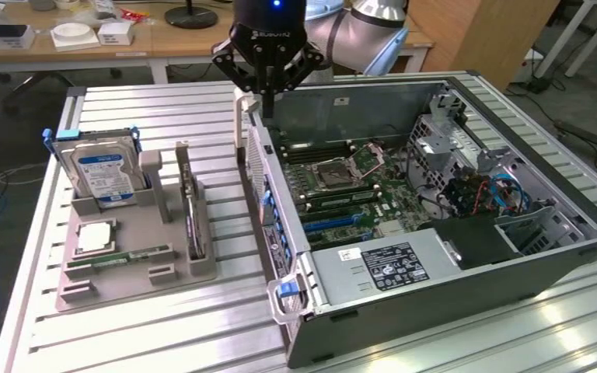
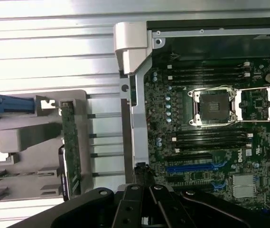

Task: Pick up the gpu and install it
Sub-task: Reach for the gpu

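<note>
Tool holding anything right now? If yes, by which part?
Nothing is held. The tool is shut and empty over the rim of the computer case; the gpu stands on edge in the tray, untouched.

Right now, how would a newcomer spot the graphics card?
To the exterior view's left of the open computer case sits a grey tray. The graphics card stands on edge in its slot nearest the case: thin and dark, unlike the boxy blue-labelled hard drive.

Slatted metal tabletop (image 1: 153,109): grey parts tray (image 1: 148,227) on exterior view's left; open computer case (image 1: 434,305) near it, right.
</note>
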Tool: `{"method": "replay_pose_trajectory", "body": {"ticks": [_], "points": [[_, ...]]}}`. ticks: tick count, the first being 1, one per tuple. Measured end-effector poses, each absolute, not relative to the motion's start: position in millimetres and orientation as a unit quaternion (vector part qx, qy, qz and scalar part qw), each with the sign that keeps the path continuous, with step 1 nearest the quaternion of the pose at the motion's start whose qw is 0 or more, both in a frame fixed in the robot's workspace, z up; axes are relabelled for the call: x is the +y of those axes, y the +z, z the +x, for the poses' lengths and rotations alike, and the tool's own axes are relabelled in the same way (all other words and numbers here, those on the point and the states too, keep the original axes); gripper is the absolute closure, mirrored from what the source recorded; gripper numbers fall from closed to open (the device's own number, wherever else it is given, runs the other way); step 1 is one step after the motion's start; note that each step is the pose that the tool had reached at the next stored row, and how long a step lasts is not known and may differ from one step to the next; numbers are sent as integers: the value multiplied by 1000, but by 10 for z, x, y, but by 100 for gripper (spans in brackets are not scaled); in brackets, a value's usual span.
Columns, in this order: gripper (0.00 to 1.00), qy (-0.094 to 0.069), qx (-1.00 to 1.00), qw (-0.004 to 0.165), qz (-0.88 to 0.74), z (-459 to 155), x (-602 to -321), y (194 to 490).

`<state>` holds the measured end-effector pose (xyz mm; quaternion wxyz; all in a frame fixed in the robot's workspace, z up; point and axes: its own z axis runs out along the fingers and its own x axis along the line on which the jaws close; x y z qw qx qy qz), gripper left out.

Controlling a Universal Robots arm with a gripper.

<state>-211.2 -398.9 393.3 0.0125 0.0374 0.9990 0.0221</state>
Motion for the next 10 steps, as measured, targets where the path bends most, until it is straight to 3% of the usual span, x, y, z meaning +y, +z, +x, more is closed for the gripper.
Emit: {"method": "replay_pose_trajectory", "body": {"ticks": [10], "points": [[90, 22, 999, 13, 37, -2313, -3989, 3933]]}}
